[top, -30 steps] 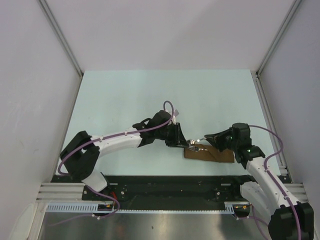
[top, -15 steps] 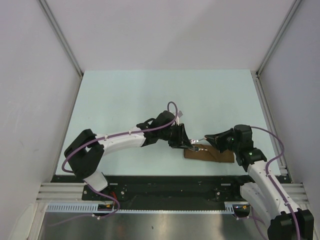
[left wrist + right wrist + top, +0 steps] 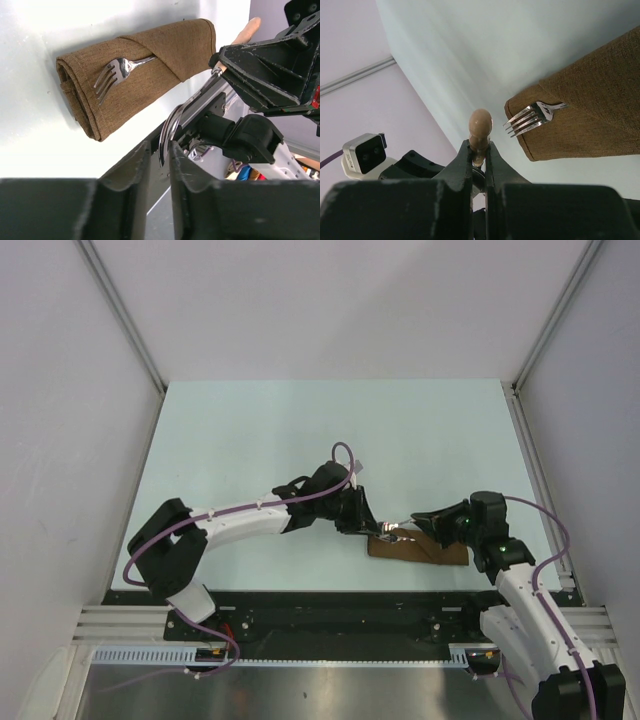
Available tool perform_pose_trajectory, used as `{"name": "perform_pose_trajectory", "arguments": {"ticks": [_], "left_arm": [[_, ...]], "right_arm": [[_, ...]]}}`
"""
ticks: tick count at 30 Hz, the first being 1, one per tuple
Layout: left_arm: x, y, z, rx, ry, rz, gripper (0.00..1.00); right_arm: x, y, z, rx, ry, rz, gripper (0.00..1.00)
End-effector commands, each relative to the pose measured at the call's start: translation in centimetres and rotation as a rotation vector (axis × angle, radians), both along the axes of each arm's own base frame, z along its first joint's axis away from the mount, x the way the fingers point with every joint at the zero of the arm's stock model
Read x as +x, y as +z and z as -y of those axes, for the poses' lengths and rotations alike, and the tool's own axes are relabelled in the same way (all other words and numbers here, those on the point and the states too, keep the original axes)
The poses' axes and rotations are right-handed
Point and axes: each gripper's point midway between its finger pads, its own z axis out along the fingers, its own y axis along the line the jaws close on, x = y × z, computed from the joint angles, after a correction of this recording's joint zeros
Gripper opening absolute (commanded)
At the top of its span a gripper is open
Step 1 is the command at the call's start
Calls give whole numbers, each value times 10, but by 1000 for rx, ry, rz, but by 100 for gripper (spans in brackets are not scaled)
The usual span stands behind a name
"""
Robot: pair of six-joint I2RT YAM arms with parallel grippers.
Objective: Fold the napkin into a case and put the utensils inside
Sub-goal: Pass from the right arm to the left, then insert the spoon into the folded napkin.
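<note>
- The narrow folded case of brown cloth (image 3: pixel 165 47) lies flat on the pale green table (image 3: pixel 260 440), near its front edge and between the two arms.
- A small silver metal fork (image 3: pixel 116 74) sits in the case: its tines lie bare on the cloth at one end, and its handle runs under a diagonal fold.
- The small spoon with a silver bowl and a pale orange-tan handle (image 3: pixel 480 122) is off the table, just beside the case's fork end and not inside it.
- The right end effector (image 3: pixel 478 147) is clamped on the spoon's handle, whose rounded tip sticks out past the fingers.
- The left end effector (image 3: pixel 160 146) faces the right one. Its fingers stand a little apart with the spoon's bowl edge-on between them; I cannot tell whether they press on it.
- In the overhead view the two end effectors meet over the case's left end.
</note>
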Motion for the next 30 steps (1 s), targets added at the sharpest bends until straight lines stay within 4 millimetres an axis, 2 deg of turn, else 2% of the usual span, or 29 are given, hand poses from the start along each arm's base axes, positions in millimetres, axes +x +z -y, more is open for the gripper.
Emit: {"name": "perform_pose_trajectory", "arguments": {"ticks": [1, 2, 3, 5, 6, 7, 8, 9, 11, 12, 14, 15, 18, 19, 25, 27, 28, 29, 30], "left_arm": [[9, 31, 12, -73, 2, 61, 17], [8, 31, 13, -72, -6, 58, 6], [8, 28, 14, -62, -7, 59, 0], [11, 27, 15, -36, -12, 83, 0], [12, 19, 11, 1, -9, 80, 0], [15, 18, 11, 24, -3, 88, 0], [16, 11, 7, 66, 1, 75, 0], [13, -2, 4, 110, -12, 52, 0], [10, -6, 7, 128, -38, 44, 0], [8, -8, 9, 125, -49, 38, 0], [7, -10, 14, 138, -67, 37, 0], [8, -6, 18, 132, -75, 49, 0], [5, -11, 20, 148, -106, 44, 0], [5, -11, 20, 149, -123, 54, 0], [0, -12, 5, 160, -163, 63, 0], [-1, -10, 3, 160, -189, 68, 0], [-2, -13, 0, 175, -194, 55, 0], [-3, -14, -1, 177, -200, 48, 0], [-5, -15, -2, 174, -212, 42, 0]], "right_arm": [[-2, 4, -3, 20, 14, 14, 0], [-2, 3, -4, 23, 17, 8, 0], [-2, 3, -4, 23, 18, 14, 0], [-4, -1, -5, 0, 59, 24, 1], [-5, -5, 0, -32, 74, 27, 21], [-8, -12, 5, -83, 99, 17, 31], [-7, -15, 19, -220, 135, 37, 42], [-18, -32, 32, -272, 139, -55, 57], [-22, -38, 49, -369, 162, -88, 60], [-26, -39, 56, -426, 192, -95, 65], [-29, -43, 85, -522, 126, -143, 68], [-30, -40, 100, -540, 72, -159, 68], [-30, -37, 126, -568, -16, -167, 70], [-31, -38, 140, -557, -85, -190, 69], [-39, -55, 181, -557, -241, -372, 58], [-40, -57, 191, -562, -268, -401, 48], [-42, -61, 195, -573, -269, -430, 41], [-40, -62, 200, -571, -285, -427, 28], [-39, -64, 199, -562, -281, -422, 23]]}}
